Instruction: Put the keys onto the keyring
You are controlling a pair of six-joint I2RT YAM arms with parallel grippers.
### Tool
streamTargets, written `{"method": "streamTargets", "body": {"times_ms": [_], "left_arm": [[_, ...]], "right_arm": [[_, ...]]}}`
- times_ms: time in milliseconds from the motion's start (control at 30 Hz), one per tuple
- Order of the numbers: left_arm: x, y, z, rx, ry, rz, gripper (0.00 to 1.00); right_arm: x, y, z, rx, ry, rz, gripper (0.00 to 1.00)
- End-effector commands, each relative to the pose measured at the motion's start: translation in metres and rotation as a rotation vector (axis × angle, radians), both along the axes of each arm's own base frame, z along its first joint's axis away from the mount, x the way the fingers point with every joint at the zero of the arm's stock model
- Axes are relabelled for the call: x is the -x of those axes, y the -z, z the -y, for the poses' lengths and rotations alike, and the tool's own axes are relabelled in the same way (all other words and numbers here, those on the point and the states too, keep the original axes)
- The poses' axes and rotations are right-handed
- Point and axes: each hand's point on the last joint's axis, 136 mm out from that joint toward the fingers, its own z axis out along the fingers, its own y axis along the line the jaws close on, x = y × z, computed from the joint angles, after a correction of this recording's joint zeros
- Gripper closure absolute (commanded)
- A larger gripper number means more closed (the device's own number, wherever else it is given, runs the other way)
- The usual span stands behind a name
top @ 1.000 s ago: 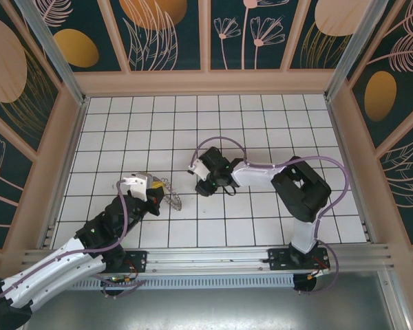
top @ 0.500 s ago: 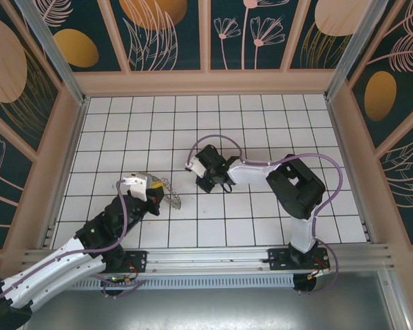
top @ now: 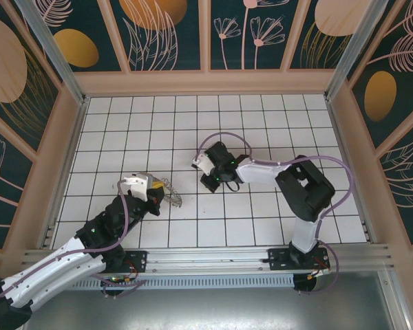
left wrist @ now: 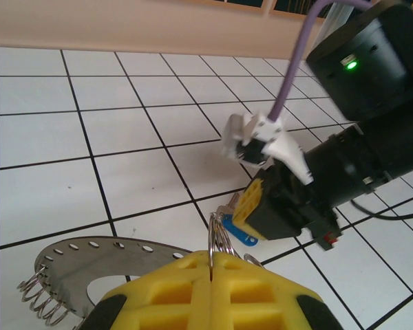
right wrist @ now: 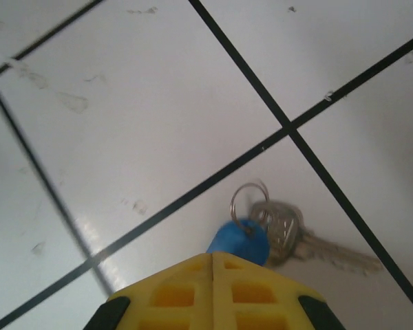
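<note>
The keyring [top: 172, 196] is a flat grey plate [left wrist: 89, 265] with small holes and wire loops along its rim. My left gripper [left wrist: 212, 254] is shut on one of those wire loops [left wrist: 213, 234]; from above it [top: 158, 198] sits at the ring's left side. The keys [right wrist: 275, 234] are a blue head [right wrist: 242, 240] joined by a small ring to a silvery key. My right gripper [right wrist: 212, 256] is shut just above the blue head, low over the floor. In the left wrist view the right gripper [left wrist: 246, 218] is by the blue head [left wrist: 242, 234] just beyond the loop.
The white tiled floor [top: 261, 124] is walled by a wooden frame [top: 206, 82]. The right arm [top: 299, 189] bends across the middle right, and its purple cable [top: 224, 137] arches over the wrist. The left arm [top: 89, 240] lies along the near left.
My right gripper has closed just above the key's blue head, and its wrist has shifted slightly right. The left gripper has kept its hold on the keyring.
</note>
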Motion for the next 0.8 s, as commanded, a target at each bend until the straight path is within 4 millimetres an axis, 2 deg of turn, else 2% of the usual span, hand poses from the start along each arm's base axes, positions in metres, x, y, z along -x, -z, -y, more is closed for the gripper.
{"method": "streamTargets", "body": {"times_ms": [0,67,200,333,467,567,767], "left_arm": [[0.0,-0.026,0.008,0.046,0.034,0.058,1.0],[0.0,-0.027,0.011,0.045,0.051,0.061,1.0],[0.001,-0.028,0.017,0.047,0.075,0.061,1.0],[0.002,-0.031,0.019,0.064,0.087,0.066,1.0],[0.004,-0.031,0.017,0.077,0.084,0.06,1.0],[0.006,-0.03,0.013,0.083,0.075,0.056,1.0],[0.007,-0.027,0.008,0.087,0.064,0.061,1.0]], "right_arm": [[0.012,-0.045,-0.009,-0.185,-0.059,0.013,1.0],[0.019,-0.059,-0.007,-0.237,-0.084,0.017,1.0],[0.022,-0.068,-0.002,-0.264,-0.086,0.026,1.0],[0.003,-0.048,0.0,-0.16,-0.014,0.045,0.76],[-0.009,-0.03,-0.007,-0.07,0.017,0.051,0.56],[-0.017,-0.024,-0.01,-0.044,0.035,0.052,0.53],[-0.025,-0.007,-0.014,0.047,0.044,0.055,0.53]]}}
